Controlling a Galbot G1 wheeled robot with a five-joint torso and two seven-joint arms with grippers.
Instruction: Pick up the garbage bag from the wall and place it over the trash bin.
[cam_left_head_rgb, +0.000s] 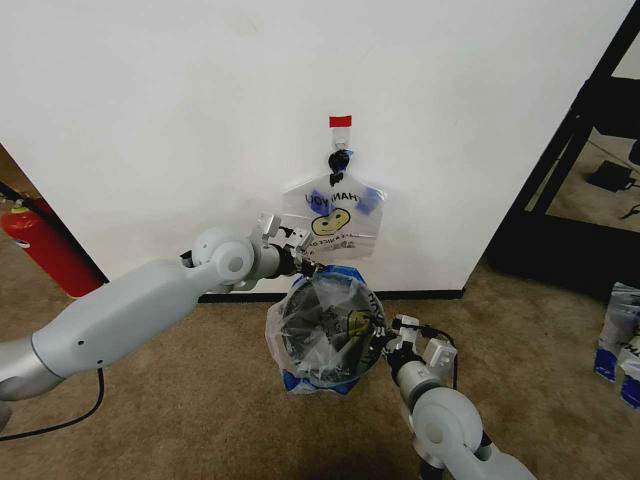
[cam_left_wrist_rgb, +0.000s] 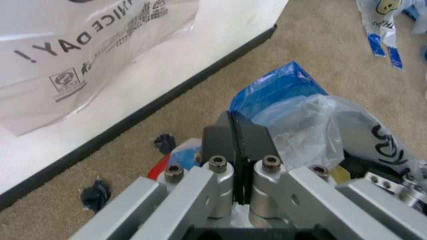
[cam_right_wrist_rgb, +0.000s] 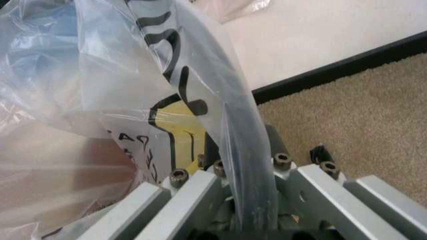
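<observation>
From the head camera, the garbage bag (cam_left_head_rgb: 325, 335) is draped over the round black trash bin (cam_left_head_rgb: 318, 322), which stands on the brown carpet (cam_left_head_rgb: 180, 400) just in front of the white wall (cam_left_head_rgb: 200, 110). The left pincer (cam_left_head_rgb: 305, 262) sits at the far rim of the bin, touching the plastic there, and the right pincer (cam_left_head_rgb: 385, 345) is at the near right rim, also against the bag. A second bag (cam_left_head_rgb: 335, 215) with mirrored lettering hangs on the wall from a black hook (cam_left_head_rgb: 340, 158) under a red tape strip (cam_left_head_rgb: 341, 121), right behind the left pincer. A red fire extinguisher (cam_left_head_rgb: 45, 245) stands well apart to the left. In the left wrist view, the left pincer (cam_left_wrist_rgb: 240, 145) has its black pads pressed together, whether on a fold of plastic cannot be told; the bag's clear plastic and blue patch (cam_left_wrist_rgb: 283, 92) lie just beyond it, the hanging bag (cam_left_wrist_rgb: 87, 50) above the black baseboard (cam_left_wrist_rgb: 133, 120). In the right wrist view, the right pincer (cam_right_wrist_rgb: 247, 170) is closed on a fold of the bag's clear plastic.
</observation>
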